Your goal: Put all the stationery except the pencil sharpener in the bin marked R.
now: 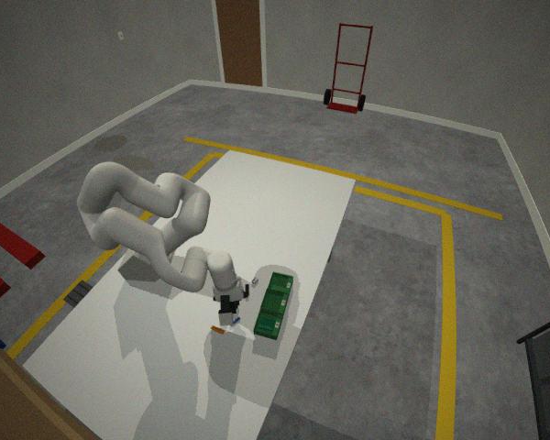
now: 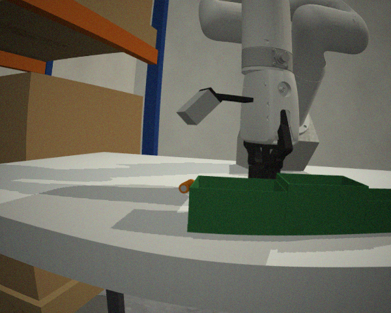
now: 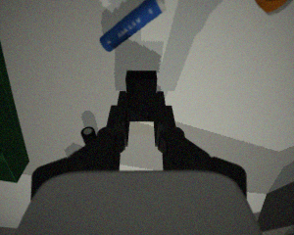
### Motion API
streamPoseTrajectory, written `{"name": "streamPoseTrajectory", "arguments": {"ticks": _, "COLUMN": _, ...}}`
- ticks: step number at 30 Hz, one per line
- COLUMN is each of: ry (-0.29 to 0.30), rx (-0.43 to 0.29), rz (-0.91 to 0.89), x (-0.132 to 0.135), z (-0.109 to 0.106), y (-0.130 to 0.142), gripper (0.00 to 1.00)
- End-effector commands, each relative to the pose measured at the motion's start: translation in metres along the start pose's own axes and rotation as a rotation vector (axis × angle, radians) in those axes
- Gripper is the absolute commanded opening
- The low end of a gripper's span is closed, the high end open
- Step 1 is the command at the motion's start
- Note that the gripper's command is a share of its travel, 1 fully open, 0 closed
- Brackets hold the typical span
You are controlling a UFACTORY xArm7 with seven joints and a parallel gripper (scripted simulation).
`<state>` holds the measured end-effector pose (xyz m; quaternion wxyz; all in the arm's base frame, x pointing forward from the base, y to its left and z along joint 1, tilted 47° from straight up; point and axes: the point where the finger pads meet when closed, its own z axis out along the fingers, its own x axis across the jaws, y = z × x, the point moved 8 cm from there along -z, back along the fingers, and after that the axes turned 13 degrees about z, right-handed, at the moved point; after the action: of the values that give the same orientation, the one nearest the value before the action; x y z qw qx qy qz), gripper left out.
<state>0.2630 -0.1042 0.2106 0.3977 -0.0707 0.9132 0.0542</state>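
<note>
The arm [image 1: 137,208] is made of thick, rounded, glossy white tube sections. A grey metal band with a bolt [image 2: 266,57] rings the wrist. The gripper [image 3: 142,124] is black and blocky, with a grey box [image 2: 198,107] on a black bracket.
</note>
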Motion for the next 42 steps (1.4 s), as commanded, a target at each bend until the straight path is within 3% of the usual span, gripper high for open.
{"name": "streamPoseTrajectory", "arguments": {"ticks": 1, "ry": -0.001, "rx": 0.002, "rz": 0.000, "x": 0.000, "z": 0.000, "y": 0.000, "gripper": 0.00}}
{"name": "streamPoseTrajectory", "arguments": {"ticks": 20, "ry": -0.001, "rx": 0.002, "rz": 0.000, "x": 0.000, "z": 0.000, "y": 0.000, "gripper": 0.00}}
{"name": "streamPoseTrajectory", "arguments": {"ticks": 42, "ry": -0.001, "rx": 0.002, "rz": 0.001, "x": 0.000, "z": -0.060, "y": -0.001, "gripper": 0.00}}
